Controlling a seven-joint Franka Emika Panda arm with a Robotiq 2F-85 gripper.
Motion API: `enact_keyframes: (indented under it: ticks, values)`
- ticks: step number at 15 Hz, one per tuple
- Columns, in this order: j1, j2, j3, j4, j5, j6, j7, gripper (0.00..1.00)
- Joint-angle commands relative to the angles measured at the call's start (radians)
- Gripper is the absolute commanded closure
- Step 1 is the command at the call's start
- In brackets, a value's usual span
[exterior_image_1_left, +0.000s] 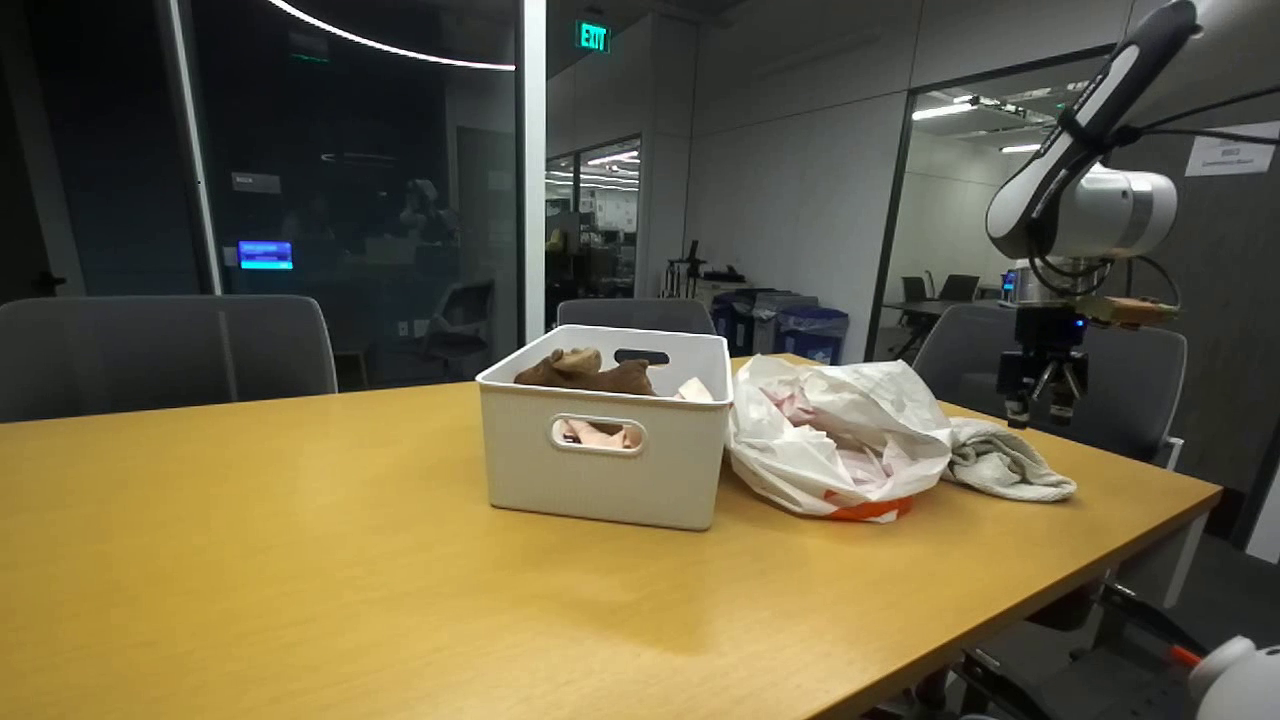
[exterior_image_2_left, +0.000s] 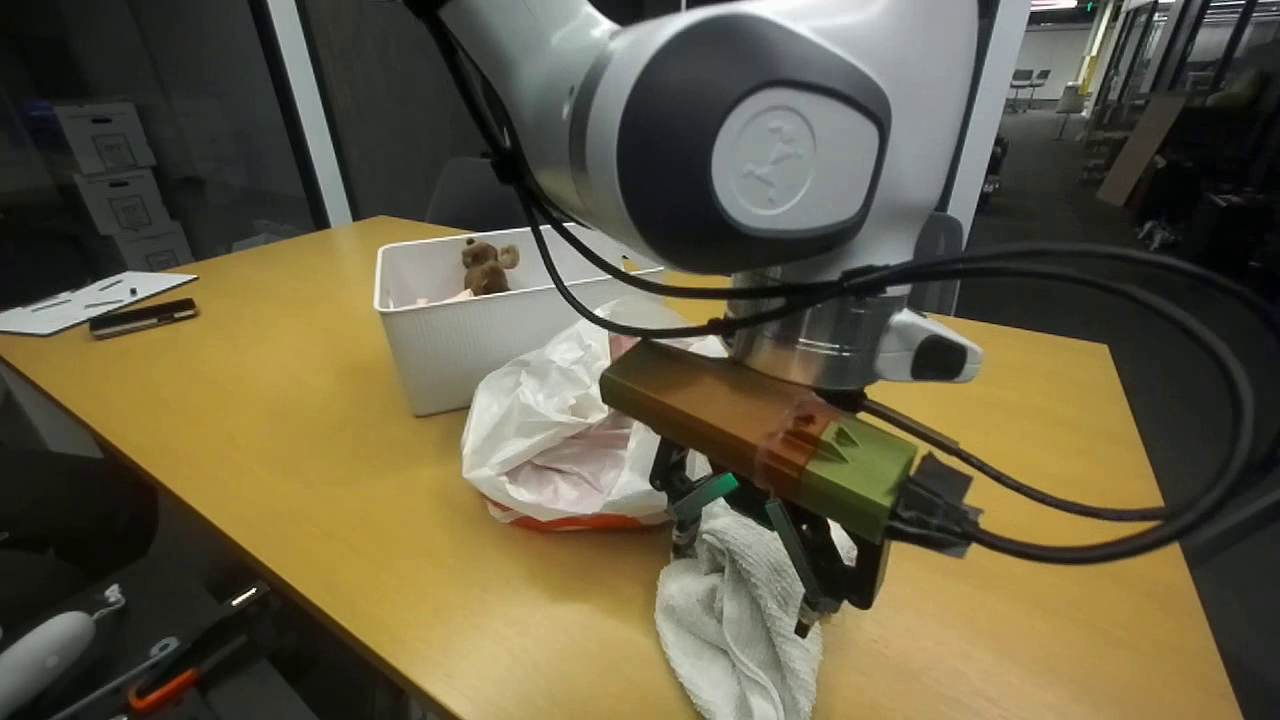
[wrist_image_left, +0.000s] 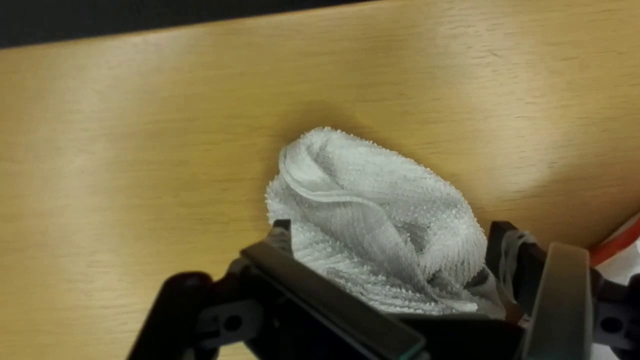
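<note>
We see the gripper (wrist_image_left: 391, 229) with its fingers (wrist_image_left: 525, 265) spread wide, a broad gap between the tips and nothing clamped in it. It points down over a towel (wrist_image_left: 380, 165), one finger toward each side of it in the wrist view. In an exterior view the tips look clear of the towel, though with the overlap from the other angles we can't rule out a light brush. Towel is whitish grey, ribbed terry, bunched into a loose heap, with a hem curving across the folds. It lies flat on the table (exterior_image_1_left: 300, 560), near the edge, just beside a crumpled white plastic bag (exterior_image_1_left: 840, 430) with a red-orange patch low on its side and something pinkish inside. Next to the bag we have a white plastic bin (exterior_image_1_left: 600, 490) with handle slots, a brown plush toy (exterior_image_2_left: 487, 270) showing inside. Table is yellowish wood with a soft sheen; a white sheet (exterior_image_2_left: 95, 300) and a slim dark object (exterior_image_2_left: 143, 318) sit at a far corner in an exterior view. Around it we note dark mesh chairs (exterior_image_1_left: 160, 360), glass walls, a lit green EXIT sign (exterior_image_1_left: 593, 37), lined waste bins (exterior_image_1_left: 810, 333) and stacked white boxes (exterior_image_2_left: 105, 140) behind glass.
</note>
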Motion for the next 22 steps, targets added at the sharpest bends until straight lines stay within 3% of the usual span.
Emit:
enact_keyframes:
  ticks: [1, 7, 8, 10, 18, 22]
  values:
    - [-0.014, 0.114, 0.037, 0.062, 0.052, 0.081, -0.166, 0.0]
    - [-0.063, 0.218, 0.085, 0.128, 0.077, 0.151, -0.301, 0.0]
    - [-0.074, 0.224, 0.089, 0.133, 0.08, 0.149, -0.311, 0.25]
    - [-0.091, 0.229, 0.094, 0.138, 0.087, 0.158, -0.323, 0.34]
    - [-0.122, 0.222, 0.091, 0.167, 0.129, 0.06, -0.292, 0.99]
    - [-0.102, 0.172, 0.069, 0.145, 0.14, 0.116, -0.2, 0.98]
